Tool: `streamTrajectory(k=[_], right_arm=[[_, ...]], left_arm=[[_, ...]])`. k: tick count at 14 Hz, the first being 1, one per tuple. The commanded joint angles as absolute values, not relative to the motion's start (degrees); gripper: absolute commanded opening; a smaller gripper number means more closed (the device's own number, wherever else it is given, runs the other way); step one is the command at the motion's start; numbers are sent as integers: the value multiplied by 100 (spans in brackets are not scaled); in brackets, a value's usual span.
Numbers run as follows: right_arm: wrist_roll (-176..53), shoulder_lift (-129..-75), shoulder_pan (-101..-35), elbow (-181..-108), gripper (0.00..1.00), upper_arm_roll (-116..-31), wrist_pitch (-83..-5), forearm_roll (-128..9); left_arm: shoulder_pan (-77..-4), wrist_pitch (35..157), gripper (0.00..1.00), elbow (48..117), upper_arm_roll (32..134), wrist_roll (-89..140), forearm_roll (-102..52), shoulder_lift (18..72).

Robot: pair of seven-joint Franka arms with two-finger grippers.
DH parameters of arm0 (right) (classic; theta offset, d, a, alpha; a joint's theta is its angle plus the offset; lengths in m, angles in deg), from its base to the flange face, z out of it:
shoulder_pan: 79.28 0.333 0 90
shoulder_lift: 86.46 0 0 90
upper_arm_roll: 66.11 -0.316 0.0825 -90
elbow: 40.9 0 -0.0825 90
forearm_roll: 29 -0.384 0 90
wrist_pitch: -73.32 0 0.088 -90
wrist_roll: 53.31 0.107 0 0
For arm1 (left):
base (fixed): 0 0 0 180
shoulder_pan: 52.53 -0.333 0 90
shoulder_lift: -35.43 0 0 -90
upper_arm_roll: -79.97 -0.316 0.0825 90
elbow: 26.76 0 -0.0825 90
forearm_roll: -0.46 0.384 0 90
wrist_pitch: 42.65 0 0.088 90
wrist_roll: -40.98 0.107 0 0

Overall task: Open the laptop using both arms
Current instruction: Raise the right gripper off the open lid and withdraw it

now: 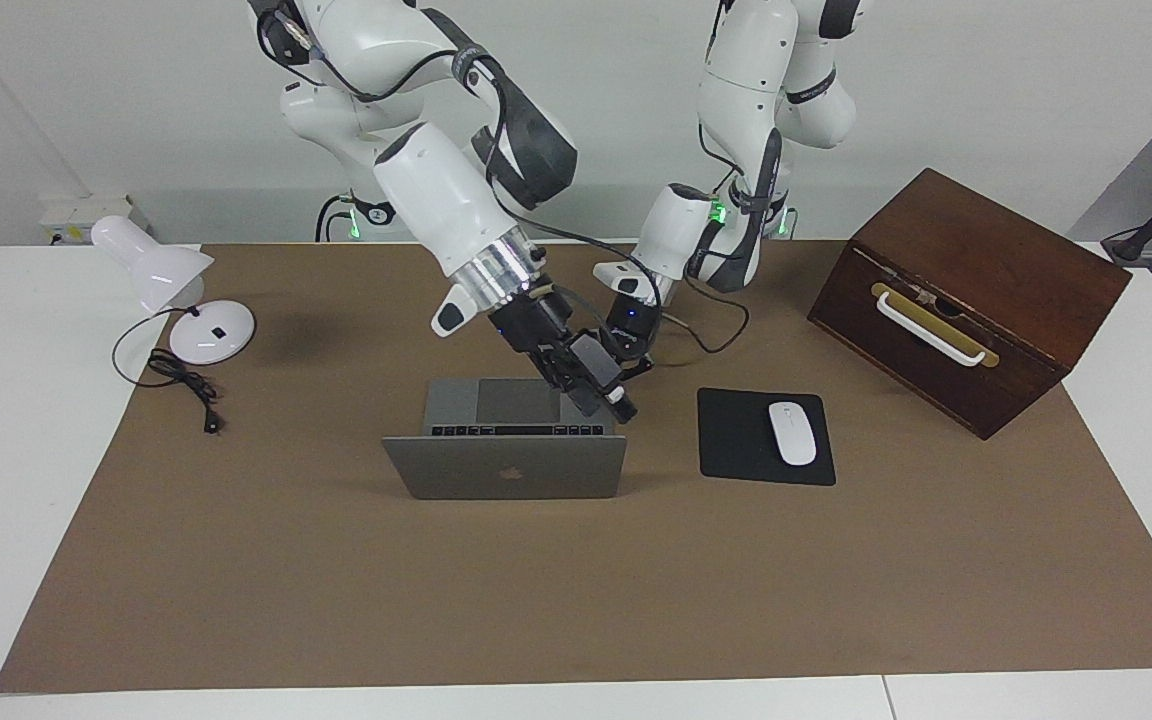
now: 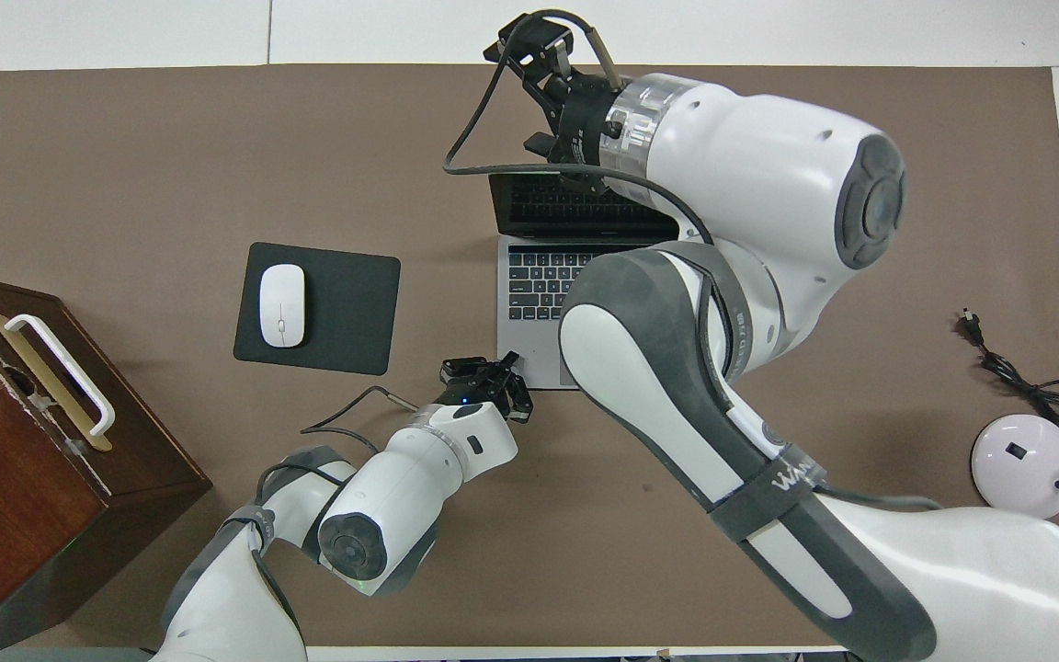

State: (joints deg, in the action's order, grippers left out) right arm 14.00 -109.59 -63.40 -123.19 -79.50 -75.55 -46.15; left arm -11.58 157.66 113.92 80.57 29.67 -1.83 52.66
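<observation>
Flanking open laptop [image 1: 506, 466]: mouse pad [image 1: 736, 437], lamp [image 1: 176, 290], wooden box [image 1: 966, 290]

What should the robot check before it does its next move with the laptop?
1. Lid up: ok. The thin silver-grey laptop stands open with its black keys showing.
2. Left claw placed: ok. It is shut at the laptop's base corner nearest the robots, toward the left arm's end.
3. Left claw pressing the base down: cannot tell.
4. Right claw off the lid: ok. It hangs raised over the laptop and looks apart from the lid.
5. Neighbours safe: ok. The white mouse lies on its black square mouse pad beside the laptop, away from both claws.
</observation>
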Motion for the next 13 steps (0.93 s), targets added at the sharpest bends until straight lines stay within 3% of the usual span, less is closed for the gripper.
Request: streamTrajectory(k=[1, 7, 13], right_arm=[[2166, -11248, -6372, -11228, 100, -8008, -6409, -3682], [1220, -10774, -6740, -10770, 100, -7999, -4010, -3682], [-1441, -9869, -7601, -10770, 100, -7938, -1820, -3630]], left_arm=[[-1078, 15801, 0, 10966, 8015, 2264, -244, 5573], [-1096, 15591, 0, 10939, 8024, 1278, -244, 5196], [-1210, 13861, 0, 10659, 8006, 488, -262, 4396]])
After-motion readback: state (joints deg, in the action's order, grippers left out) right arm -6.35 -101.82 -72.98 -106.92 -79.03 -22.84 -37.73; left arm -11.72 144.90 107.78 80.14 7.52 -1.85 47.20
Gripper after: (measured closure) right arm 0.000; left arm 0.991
